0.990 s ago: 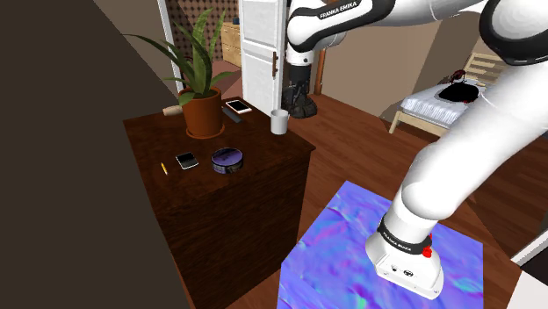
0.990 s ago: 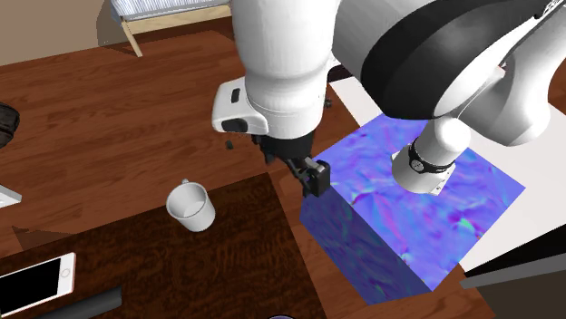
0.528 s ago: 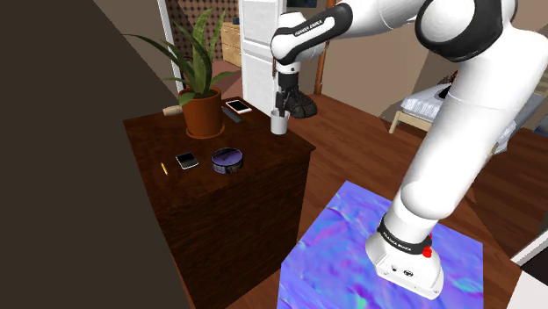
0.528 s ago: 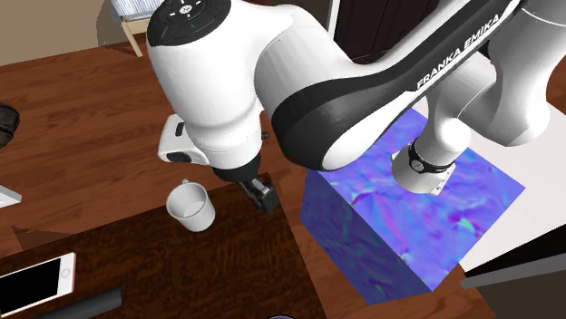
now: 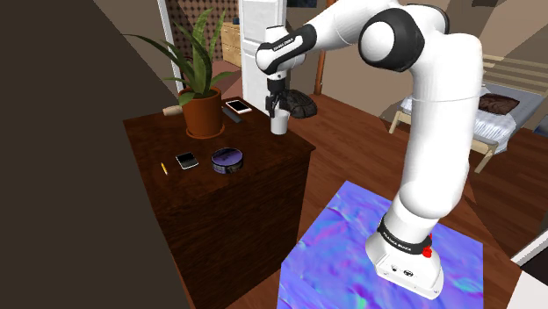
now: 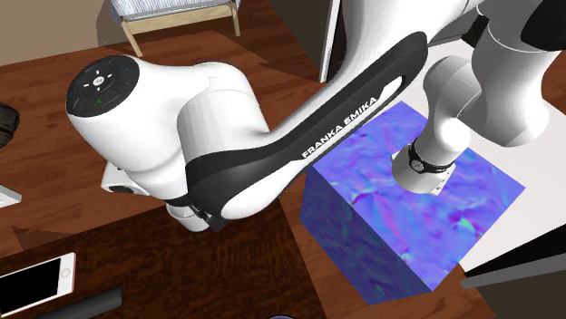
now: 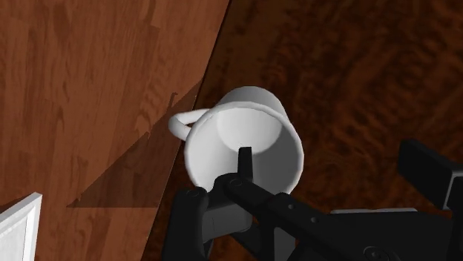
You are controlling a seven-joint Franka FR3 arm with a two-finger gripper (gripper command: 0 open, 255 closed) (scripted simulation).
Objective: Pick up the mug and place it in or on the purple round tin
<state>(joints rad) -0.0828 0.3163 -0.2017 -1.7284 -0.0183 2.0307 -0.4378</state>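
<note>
White mug point(image 7: 245, 141) upright at corner of dark wooden cabinet point(image 5: 263, 149), handle overhanging floor side. Gripper point(image 5: 278, 107) just above; jaws apart, one finger over mug's mouth, other outside wall, probably lined up for rim pinch. Purple round tin point(image 5: 227, 159) well apart, same top.

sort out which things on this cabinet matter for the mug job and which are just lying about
For the job: mug, purple round tin, gripper.
Lying about: potted plant, white phone, yellow pencil.
</note>
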